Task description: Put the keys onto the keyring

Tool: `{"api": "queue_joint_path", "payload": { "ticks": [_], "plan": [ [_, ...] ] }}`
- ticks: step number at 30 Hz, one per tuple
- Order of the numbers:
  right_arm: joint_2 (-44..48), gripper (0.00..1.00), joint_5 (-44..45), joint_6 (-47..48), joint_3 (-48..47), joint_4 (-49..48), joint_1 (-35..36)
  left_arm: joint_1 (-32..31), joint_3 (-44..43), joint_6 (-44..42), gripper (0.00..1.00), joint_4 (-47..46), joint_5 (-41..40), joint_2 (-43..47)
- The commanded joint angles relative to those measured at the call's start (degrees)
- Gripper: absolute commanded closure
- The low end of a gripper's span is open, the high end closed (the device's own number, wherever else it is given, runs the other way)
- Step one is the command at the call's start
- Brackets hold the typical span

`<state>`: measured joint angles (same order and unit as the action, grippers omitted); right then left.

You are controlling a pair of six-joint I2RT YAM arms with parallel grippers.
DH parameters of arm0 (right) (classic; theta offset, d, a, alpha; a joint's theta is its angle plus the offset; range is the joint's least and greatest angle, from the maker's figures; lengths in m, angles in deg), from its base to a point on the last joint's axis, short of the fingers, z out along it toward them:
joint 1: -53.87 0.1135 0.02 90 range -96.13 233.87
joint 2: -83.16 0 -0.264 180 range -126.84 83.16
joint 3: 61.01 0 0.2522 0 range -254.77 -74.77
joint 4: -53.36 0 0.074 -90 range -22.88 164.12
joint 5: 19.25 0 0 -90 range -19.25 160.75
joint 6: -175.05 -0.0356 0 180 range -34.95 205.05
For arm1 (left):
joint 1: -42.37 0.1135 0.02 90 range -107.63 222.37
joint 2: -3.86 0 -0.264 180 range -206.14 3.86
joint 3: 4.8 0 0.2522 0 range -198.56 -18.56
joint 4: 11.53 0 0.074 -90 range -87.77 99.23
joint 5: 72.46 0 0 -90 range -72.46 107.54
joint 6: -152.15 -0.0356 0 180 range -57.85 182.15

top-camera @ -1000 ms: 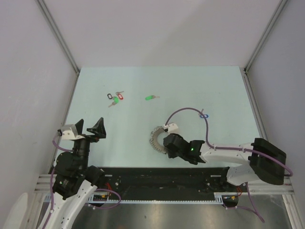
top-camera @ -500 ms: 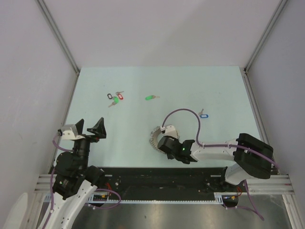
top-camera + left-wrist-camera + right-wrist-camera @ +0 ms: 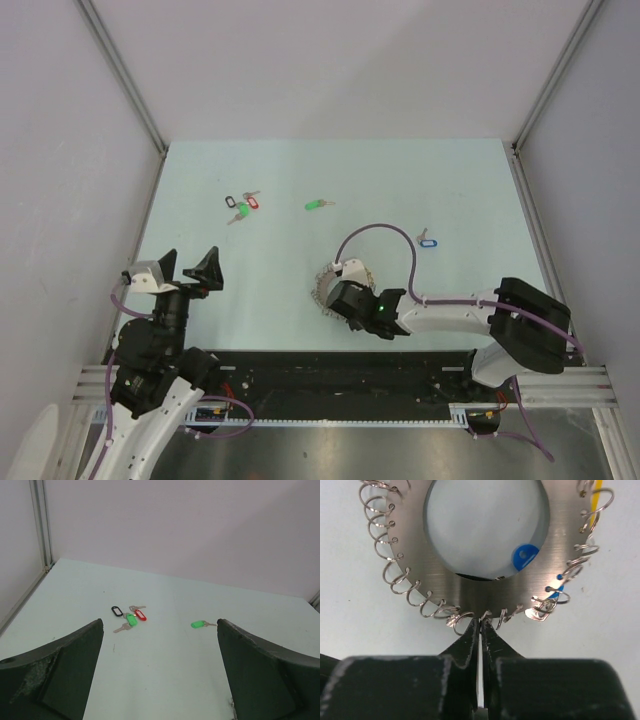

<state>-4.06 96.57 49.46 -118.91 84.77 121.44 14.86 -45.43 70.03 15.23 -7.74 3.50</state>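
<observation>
Counter (image 3: 460, 190), pale green, carrying every task item: some keys are already on the ring, others still lie loose, so the task appears to be under way, securing the ring.

Right arm (image 3: 450, 315) stretches low and leftward across the near counter. Left arm (image 3: 160, 340) is folded upright over its base, well apart from everything.

Left end effector (image 3: 160, 622) is spread wide, grasping nothing and facing the far keys. Right end effector (image 3: 480, 625) is clenched to a hairline gap, tips set on the near rim of the keyring (image 3: 480, 592) among its wire coils, apparently pinching it there.

The keyring (image 3: 322, 283) lies at centre near, partly under the right wrist.

A bunch of three tagged keys (image 3: 241, 205) sits far left, also part of the job.

The green-tagged key (image 3: 316, 205) lies far centre. The blue-tagged key (image 3: 427, 240) lies right of the ring and apart from it. Both have yet to be fetched and slipped on.
</observation>
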Motion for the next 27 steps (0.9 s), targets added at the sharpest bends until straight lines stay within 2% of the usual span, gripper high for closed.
{"api": "queue_joint_path", "payload": {
  "ticks": [1, 7, 10, 11, 15, 18, 21, 23, 27],
  "plan": [
    [3.7, 1.0, 2.7, 4.5, -5.8, 3.6, -1.3, -0.2, -0.2, -1.1, 0.0, -1.1, 0.8, 1.2],
    [10.4, 1.0, -7.4, 10.5, -10.4, 2.6, -10.1, -0.2, -0.2, -1.2, 0.0, -0.8, 1.2, 1.1],
    [12.4, 1.0, -17.4, 12.2, -10.9, -1.5, -15.7, -0.1, -0.2, -1.4, 0.0, -0.9, 1.3, 1.3],
    [12.6, 1.0, -21.4, 12.2, -11.0, -2.3, -16.7, -0.1, -0.2, -1.4, 0.0, -0.9, 1.5, 1.2],
    [12.3, 1.0, -27.2, 12.8, -11.1, -3.9, -19.8, -0.2, -0.1, -1.6, 0.0, -0.9, 3.5, 0.8],
    [11.6, 1.0, -30.5, 13.2, -11.2, -3.6, -21.2, -0.1, -0.1, -2.9, 0.0, -1.5, 8.7, -1.0],
    [11.9, 1.0, -34.3, 15.0, -11.2, -4.0, -21.3, -0.2, 0.1, -4.6, 0.01, -2.7, 18.9, -4.5],
    [12.4, 1.0, -36.7, 18.9, -11.7, -3.8, -21.3, -0.2, -0.6, -5.5, 0.0, -3.0, 27.3, -7.6],
    [14.0, 1.0, -41.5, 27.1, -14.0, -1.5, -22.9, -0.2, -3.3, -6.5, 0.0, -3.1, 38.2, -16.8]
  ]
}}
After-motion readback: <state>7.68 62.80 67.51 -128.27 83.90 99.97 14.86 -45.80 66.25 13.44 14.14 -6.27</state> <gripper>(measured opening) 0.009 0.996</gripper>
